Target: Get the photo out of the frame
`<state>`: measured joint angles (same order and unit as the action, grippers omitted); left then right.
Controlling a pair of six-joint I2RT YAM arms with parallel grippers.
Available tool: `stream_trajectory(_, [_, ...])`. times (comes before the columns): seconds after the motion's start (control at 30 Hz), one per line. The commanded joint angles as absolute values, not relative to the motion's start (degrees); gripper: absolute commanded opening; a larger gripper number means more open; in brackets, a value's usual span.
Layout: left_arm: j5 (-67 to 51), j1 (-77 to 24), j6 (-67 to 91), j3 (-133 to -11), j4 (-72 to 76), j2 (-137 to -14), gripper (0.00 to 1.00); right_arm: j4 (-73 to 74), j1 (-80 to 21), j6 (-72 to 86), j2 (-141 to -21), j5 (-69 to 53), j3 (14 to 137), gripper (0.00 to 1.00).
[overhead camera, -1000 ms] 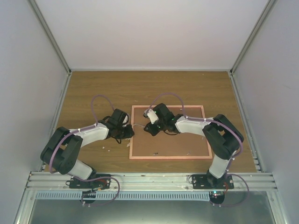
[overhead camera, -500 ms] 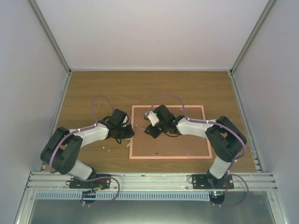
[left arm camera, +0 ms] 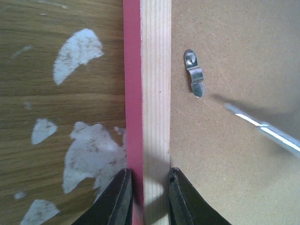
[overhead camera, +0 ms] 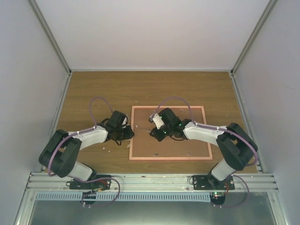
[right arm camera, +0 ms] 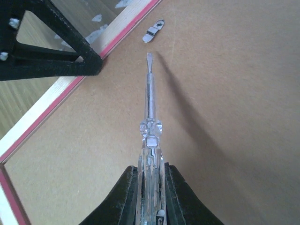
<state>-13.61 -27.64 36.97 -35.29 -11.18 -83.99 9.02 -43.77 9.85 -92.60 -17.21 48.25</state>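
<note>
The pink-red frame lies face down on the wooden table, its brown fibreboard back up. The photo is hidden under that back. My left gripper is shut on the frame's left rail, one finger on the pink outer side, the other on the inner edge. My right gripper is shut on a clear-handled screwdriver. Its flat tip hovers just short of a small metal clip near the left rail. The same clip and the blade show in the left wrist view.
White scuffed patches mark the table left of the frame. Two more small clips sit near the back's near edge. Grey walls close in the table on the left, right and far sides.
My right wrist has shifted a little to the right and toward the near edge, with the arm stretching out lower. The left gripper has stayed on the frame's rail.
</note>
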Motion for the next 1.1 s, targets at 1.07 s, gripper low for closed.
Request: stream_trajectory(1.07, [-2.92, -18.10, 64.11, -14.16, -21.10, -50.13, 0.29, 7.59, -14.08, 38.91, -62.62, 14.27, 25.56, 0.01])
